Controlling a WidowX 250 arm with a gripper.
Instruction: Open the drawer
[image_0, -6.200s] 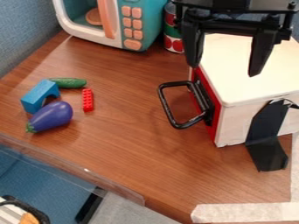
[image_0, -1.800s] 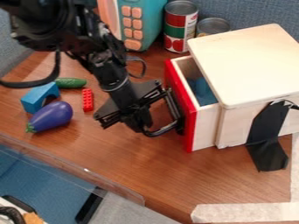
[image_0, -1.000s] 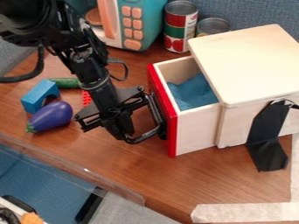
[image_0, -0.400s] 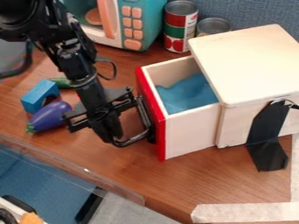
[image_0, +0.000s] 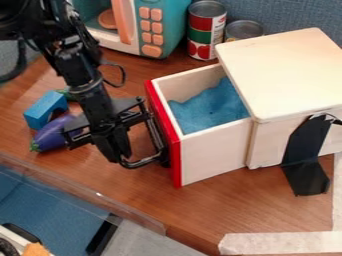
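In the camera view, the black robot arm (image_0: 80, 72) is seen slanting down from the upper left, and its black two-finger gripper (image_0: 119, 154) is held low, at the black looped metal handle (image_0: 142, 163) of the drawer. The claw is closed.

The pale wooden drawer with a red front (image_0: 163, 135) is drawn well out of the pale wooden box (image_0: 287, 75), towards the left of the view. Inside the drawer, rumpled blue material (image_0: 210, 109) is exposed. A black strip (image_0: 300, 155) is fixed to the near side of the box and is bent onto the brown wood-grain table (image_0: 214, 210).

To the left of the gripper, a purple toy eggplant (image_0: 50, 136) is partly covered by the arm. Just beside it a blue arch-shaped block (image_0: 44, 107) is placed, with a partly hidden green toy cucumber (image_0: 65, 93) behind. At the back, a teal and white toy microwave (image_0: 163, 25) is set near a tall red and green labelled can (image_0: 206, 27), beside which a shorter metal can (image_0: 243, 30) is partly hidden by the box.
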